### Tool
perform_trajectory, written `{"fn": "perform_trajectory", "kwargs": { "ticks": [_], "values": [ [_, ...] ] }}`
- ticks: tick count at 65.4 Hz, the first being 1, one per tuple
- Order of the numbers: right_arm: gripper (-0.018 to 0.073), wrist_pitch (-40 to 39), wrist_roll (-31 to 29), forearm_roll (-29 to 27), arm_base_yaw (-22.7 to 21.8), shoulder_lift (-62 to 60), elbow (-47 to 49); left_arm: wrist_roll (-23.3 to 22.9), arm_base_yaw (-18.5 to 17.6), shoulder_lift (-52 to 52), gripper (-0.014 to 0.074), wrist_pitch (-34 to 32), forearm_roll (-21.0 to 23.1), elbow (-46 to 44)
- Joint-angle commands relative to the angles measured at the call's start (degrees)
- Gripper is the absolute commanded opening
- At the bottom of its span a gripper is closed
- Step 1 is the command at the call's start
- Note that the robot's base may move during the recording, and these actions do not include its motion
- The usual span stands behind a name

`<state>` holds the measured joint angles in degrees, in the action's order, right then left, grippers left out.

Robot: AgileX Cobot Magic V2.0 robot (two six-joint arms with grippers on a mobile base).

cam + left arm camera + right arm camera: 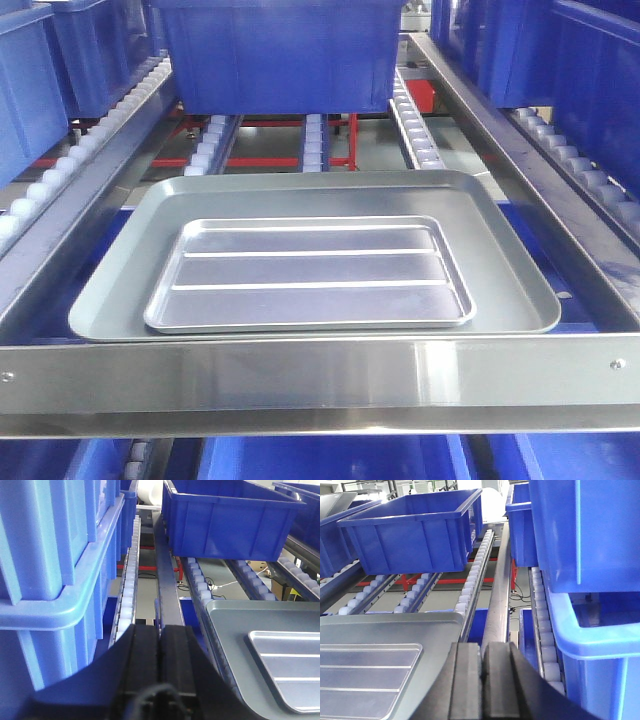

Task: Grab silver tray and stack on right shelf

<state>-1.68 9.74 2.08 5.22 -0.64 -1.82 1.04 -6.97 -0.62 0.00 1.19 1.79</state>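
Note:
The silver tray [310, 275], shiny with two raised ridges, lies flat inside a larger dull grey tray [115, 275]. Both rest on the sloping shelf of steel rails and whitish rollers, behind its flat steel front bar [320, 385]. My left gripper [160, 628] is shut and empty, over the steel rail left of the grey tray [235, 625]; the silver tray [290, 670] is to its right. My right gripper [482, 645] is shut and empty, by the grey tray's [395, 627] right edge; the silver tray [360, 675] is to its left. Neither gripper shows in the front view.
A blue bin [275, 50] stands on the rollers behind the trays. Stacked blue bins [50, 555] crowd the left lane and more blue bins [590, 555] the right lane. Roller rows [415, 125] and steel side rails [520, 170] border the trays.

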Motion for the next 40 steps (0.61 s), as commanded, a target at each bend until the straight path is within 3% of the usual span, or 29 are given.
{"fn": "perform_trajectory", "kwargs": {
  "ticks": [1, 40],
  "values": [
    [0.0052, -4.76, -0.54, 0.07, -0.43, -1.04, 0.12, 0.16, 0.24, -0.82, -0.0092, -4.68, 0.6, 1.41],
    [0.0052, -4.76, -0.54, 0.07, -0.43, -1.04, 0.12, 0.16, 0.24, -0.82, -0.0092, -4.68, 0.6, 1.41]
  ]
}}
